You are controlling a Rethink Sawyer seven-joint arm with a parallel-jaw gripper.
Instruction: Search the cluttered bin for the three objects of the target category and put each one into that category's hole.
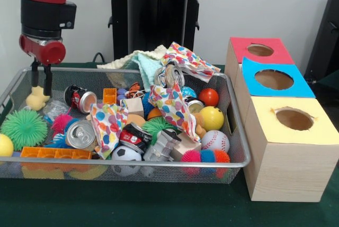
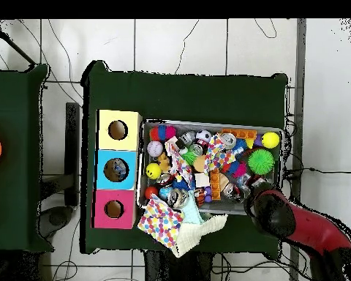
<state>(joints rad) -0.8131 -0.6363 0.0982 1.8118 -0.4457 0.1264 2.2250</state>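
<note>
The wide silver wire-mesh bin (image 1: 233, 161) sat mid-table, and the gripper (image 1: 41, 85) hung jaws spread over a yellow animal-shaped toy (image 1: 36, 98) at its far corner, so I'd drop straight down.

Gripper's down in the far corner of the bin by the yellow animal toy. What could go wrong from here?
1. The gripper stands close to the bin rim and mesh wall in that corner; a fingertip could snag the wire.
2. The yellow animal toy is soft and sits beside the fingers; it may squash or slip out of a pinch.
3. The polka-dot cloth is draped over cans and balls, so targets may be hidden underneath, or the cloth could be dragged up with a pick.
</note>
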